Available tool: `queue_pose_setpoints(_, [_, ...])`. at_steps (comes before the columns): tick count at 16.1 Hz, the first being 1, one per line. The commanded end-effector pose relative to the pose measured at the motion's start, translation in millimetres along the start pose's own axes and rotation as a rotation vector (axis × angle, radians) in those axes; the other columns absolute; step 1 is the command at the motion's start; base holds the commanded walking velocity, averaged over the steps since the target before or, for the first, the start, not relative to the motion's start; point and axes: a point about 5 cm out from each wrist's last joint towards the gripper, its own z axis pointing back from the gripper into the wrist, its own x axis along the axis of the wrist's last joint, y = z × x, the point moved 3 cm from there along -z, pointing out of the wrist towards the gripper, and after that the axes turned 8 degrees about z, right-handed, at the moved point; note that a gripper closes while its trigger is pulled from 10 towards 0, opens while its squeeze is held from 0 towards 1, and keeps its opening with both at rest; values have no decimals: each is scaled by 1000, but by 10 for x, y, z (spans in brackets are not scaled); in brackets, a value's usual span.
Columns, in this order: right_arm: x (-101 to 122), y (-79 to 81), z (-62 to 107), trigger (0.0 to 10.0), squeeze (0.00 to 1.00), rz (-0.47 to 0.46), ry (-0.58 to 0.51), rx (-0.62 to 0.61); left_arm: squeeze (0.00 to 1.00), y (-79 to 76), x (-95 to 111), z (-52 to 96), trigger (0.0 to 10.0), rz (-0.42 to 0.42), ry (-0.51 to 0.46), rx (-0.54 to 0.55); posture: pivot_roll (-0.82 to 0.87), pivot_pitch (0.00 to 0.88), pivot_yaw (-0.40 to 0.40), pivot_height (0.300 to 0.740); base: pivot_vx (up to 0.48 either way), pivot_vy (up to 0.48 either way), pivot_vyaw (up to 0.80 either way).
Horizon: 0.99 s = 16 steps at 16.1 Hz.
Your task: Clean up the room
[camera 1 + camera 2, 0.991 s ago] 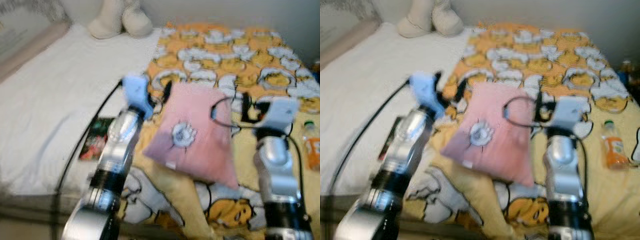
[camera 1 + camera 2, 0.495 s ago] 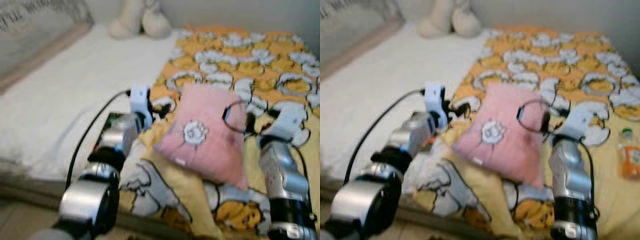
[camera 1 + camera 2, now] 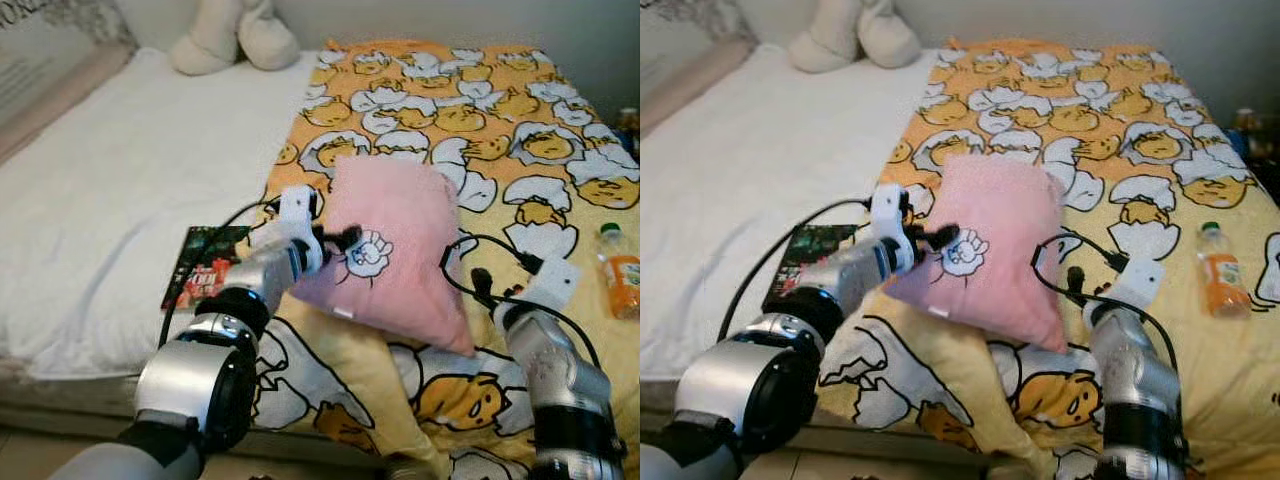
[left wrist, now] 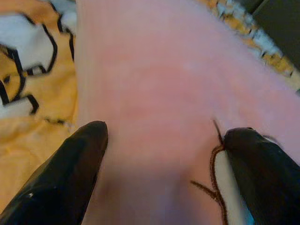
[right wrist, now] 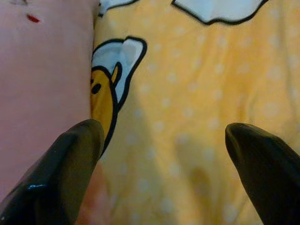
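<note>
Left pincer (image 4: 161,154) spread over pink pillow's (image 3: 400,240) left edge.

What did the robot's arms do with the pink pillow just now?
The pillow stayed lying on the yellow blanket while both arms came down to it. The right gripper came down and now hangs open beside it; the left gripper sits open over its edge. The bottle, booklet and plush toy stayed put.
</note>
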Motion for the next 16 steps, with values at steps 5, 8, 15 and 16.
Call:
queue_pose_setpoints(5, [46, 277, -85, 10000, 0, -39, 0, 102, 0, 135, -36, 12, 10000, -42, 1, 120, -260, 0, 92, 740, 0, 0, 0])
queue_pose_setpoints(8, [34, 583, -111, 10000, 0, -41, -4, 196, 0, 108, -100, 4, 10000, -6, 20, 91, -253, 0, 90, 740, 0, 0, 0])
queue_pose_setpoints(15, [33, 817, -92, 10000, 0, -83, -7, 280, 0, -20, -344, -37, 10000, -43, 100, 37, -242, 0, 90, 740, 0, 0, 0])
queue_pose_setpoints(16, [48, 812, -78, 10000, 0, -79, -16, 283, 0, -21, -360, -37, 10000, -46, 103, 37, -238, 0, 85, 740, 0, 0, 0])
